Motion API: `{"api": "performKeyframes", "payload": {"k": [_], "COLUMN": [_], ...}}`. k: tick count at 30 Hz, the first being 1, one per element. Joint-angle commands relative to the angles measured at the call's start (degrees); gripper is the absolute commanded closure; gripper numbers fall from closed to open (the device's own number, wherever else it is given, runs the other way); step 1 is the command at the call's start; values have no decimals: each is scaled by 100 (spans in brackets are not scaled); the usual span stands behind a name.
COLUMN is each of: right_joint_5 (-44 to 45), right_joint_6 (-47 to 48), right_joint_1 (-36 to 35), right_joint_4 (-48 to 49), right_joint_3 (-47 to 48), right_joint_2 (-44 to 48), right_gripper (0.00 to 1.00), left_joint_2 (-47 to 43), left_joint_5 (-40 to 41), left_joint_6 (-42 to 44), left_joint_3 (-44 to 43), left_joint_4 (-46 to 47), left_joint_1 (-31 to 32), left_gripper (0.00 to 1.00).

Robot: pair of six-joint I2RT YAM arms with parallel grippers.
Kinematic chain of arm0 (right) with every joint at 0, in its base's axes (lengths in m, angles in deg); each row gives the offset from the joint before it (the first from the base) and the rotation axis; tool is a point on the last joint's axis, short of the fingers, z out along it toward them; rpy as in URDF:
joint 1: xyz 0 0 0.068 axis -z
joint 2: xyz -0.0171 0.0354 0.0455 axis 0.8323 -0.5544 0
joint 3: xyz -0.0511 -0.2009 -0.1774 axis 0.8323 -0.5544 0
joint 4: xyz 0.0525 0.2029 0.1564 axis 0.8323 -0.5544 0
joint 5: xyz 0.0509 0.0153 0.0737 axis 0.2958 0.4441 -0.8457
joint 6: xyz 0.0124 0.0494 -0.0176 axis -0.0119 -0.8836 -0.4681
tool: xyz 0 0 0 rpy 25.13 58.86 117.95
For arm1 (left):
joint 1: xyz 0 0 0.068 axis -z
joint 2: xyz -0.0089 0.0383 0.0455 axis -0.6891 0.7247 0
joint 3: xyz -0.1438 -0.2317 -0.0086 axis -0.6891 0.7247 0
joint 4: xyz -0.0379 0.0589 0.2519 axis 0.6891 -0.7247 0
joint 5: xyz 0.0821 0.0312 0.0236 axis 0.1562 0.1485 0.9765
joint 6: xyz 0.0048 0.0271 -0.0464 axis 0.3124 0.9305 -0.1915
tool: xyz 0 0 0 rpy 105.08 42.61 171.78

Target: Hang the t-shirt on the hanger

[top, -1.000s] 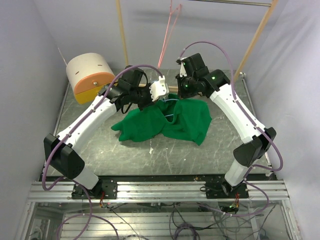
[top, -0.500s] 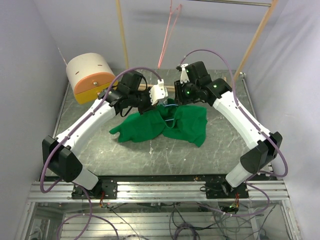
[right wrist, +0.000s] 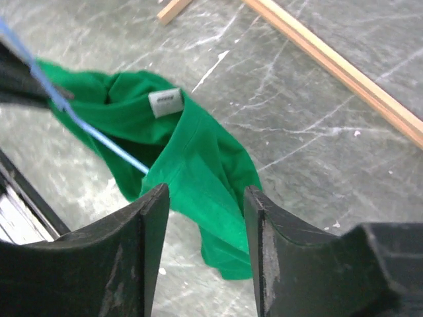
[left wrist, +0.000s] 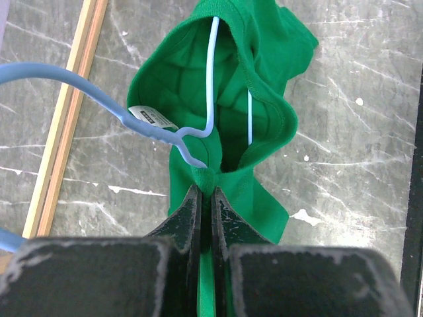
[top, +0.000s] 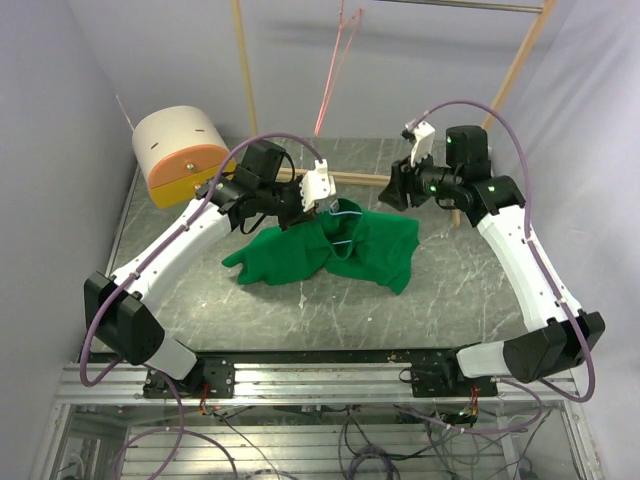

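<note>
Right gripper [right wrist: 206, 193], jaws apart and empty, has drawn back rightward from the t-shirt [top: 350, 245] lying mid-table [top: 450, 290], leaving the left gripper [left wrist: 206, 188] alone pinching the cloth (hanger [left wrist: 212, 72] only partly threaded through the neck).

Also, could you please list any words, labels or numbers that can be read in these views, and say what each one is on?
White neck label inside the t-shirt: it carries faint dark print, too small and blurred to read in either wrist view.
No other word, brand, number or sign shows in any view.
</note>
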Motion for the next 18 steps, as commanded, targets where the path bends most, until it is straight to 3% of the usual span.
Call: {"api": "performKeyframes", "payload": {"k": [1,7,18], "right_joint_5": [-1376,-1921,-1637], "right_joint_6": [1848,2534,3247], "right_joint_1": [81,117,114], "right_joint_4": [-221,-163,-443], "right_joint_3": [-460,-847,-983], "right_joint_2": [384,623,346], "right_gripper": [49,48,48], "left_joint_2": [-161,-69,-5], "left_joint_5": [-451,-652,-969], "left_joint_6": [155,399,597], "left_joint_3": [-74,-232,-371], "left_joint_4": [162,-104,-369], "left_joint_1": [43,43,43], "left_gripper": [93,93,93]}}
